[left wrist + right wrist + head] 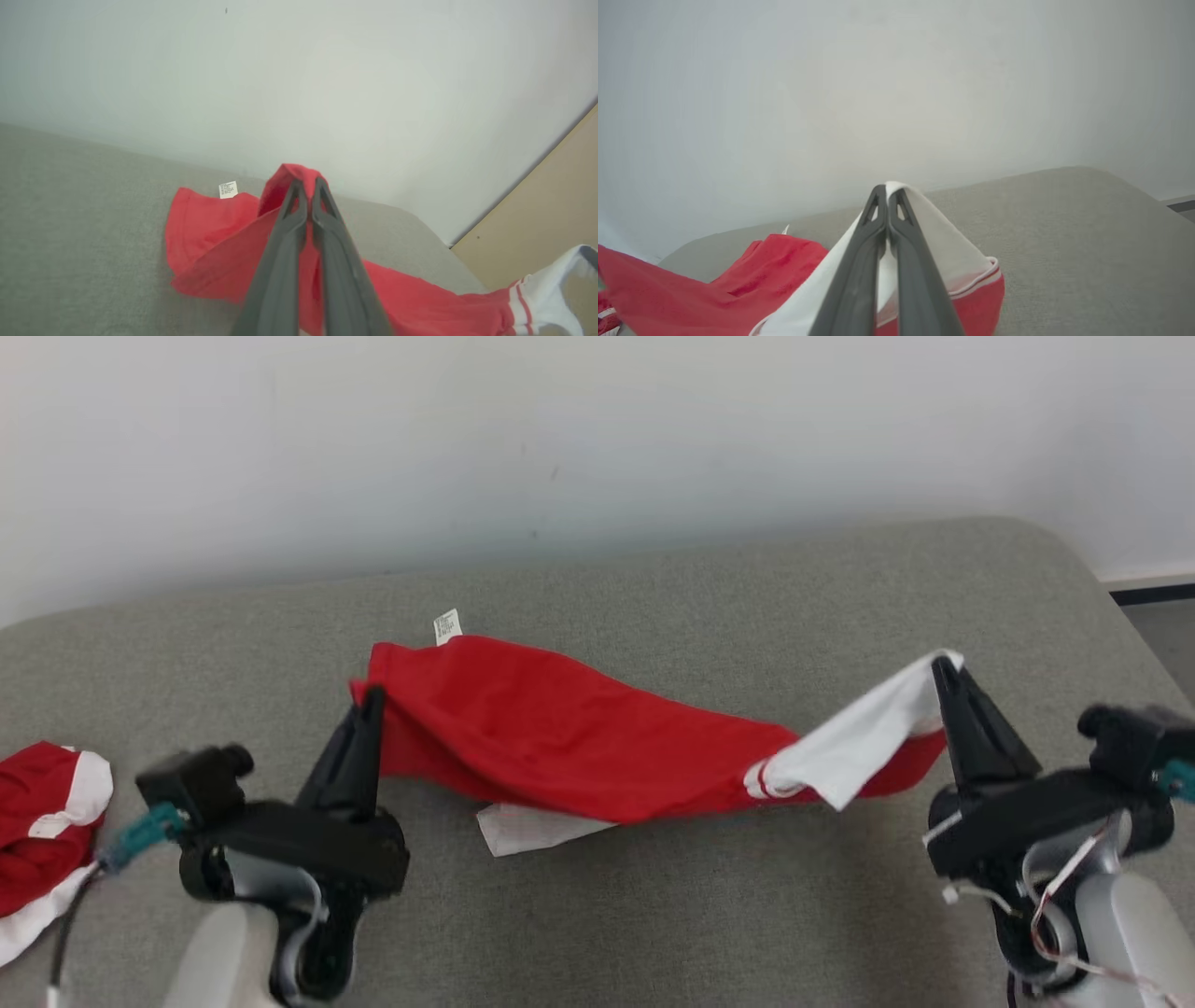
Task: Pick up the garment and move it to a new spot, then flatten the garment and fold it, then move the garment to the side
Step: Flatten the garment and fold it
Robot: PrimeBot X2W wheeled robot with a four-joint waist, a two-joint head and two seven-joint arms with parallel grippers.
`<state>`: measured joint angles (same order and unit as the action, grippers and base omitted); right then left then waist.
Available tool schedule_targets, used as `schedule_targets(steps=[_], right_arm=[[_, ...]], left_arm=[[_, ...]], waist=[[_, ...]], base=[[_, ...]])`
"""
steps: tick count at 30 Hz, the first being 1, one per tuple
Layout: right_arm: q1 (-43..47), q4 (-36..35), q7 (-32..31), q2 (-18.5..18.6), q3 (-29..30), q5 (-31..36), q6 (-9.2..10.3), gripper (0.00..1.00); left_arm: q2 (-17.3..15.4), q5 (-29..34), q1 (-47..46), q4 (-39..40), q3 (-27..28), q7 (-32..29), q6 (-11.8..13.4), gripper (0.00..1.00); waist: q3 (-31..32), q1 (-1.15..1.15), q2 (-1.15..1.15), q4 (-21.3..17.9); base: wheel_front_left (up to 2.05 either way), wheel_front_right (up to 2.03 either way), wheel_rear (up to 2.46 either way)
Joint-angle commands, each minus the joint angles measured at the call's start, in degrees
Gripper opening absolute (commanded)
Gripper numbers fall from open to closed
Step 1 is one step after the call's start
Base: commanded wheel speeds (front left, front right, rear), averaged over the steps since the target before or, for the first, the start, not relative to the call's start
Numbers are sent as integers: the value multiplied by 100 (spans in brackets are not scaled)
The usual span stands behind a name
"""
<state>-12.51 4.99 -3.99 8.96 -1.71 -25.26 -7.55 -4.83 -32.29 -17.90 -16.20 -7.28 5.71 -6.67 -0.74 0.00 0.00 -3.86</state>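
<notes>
Both jaws: clenched on the red-and-white garment [560,737].
Left gripper [372,705]: red end grasped, left.
Right gripper [943,670]: white end grasped, right.
Garment: stretched between them, middle sagging onto the tabletop [653,588].

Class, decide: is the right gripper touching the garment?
Touching. The right wrist view shows the right gripper shut on the garment, white cloth pinched between its fingers.

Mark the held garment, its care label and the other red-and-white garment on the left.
held garment [560,737]: head view, middle of its red body.
care label [448,626]: head view, centre of the white tag.
other garment [33,840]: head view, its red folds.
</notes>
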Motion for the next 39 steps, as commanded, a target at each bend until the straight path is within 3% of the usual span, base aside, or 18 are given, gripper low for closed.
schedule_targets(steps=[1, 3, 4, 6, 10, 15, 24, 31, 39], right_arm=[[-209, -54, -87, 64, -70, -67, 13, 0], [-1004, -40, -399, 190, -335, -382, 13, 0], [-1343, 25, -484, 85, -367, -654, 13, 0], [-2116, 161, -684, 293, -684, -581, 6, 0], [-3692, 765, -802, 350, -1068, -685, 6, 0], [-5446, 1860, -381, 141, -955, -656, 6, 0], [-7742, 3219, 1503, -141, 136, -249, 6, 0], [-8415, 2951, 1919, -10, 742, 263, 7, 0], [-7402, 2509, 1923, 144, 162, 359, 6, 0]], left_arm=[[-20, -209, -183, 52, 48, -110, -40, 0], [-40, -821, -822, 147, 250, -597, -51, 0], [-110, -935, -1087, 164, 325, -739, -53, 0], [-244, -1148, -1657, 153, 447, -1045, -22, 0], [-569, -1133, -2985, 73, 642, -1344, 158, 0], [-817, -874, -4514, -183, 847, -936, 363, 0], [-1291, -315, -6369, -644, 921, 382, 160, 0], [-1216, -460, -6691, -777, 1053, 900, -4, 0], [-1049, -548, -5824, -773, 870, 957, -73, 0]], waist=[[-233, 0, 0, -96], [-679, 0, 0, -229], [-867, 0, 0, -282], [-1263, 0, 0, -387], [-2052, 0, 0, -522], [-2783, 0, 0, -577], [-3344, 0, 0, -552], [-3693, 0, 0, -476], [-3876, 0, 0, -362]], base=[[0, 0, 0], [0, 0, 0], [0, 0, 0], [0, 0, 0], [0, 0, 0], [0, 0, 0], [0, 0, 0], [0, 0, 0], [0, 0, 0]])
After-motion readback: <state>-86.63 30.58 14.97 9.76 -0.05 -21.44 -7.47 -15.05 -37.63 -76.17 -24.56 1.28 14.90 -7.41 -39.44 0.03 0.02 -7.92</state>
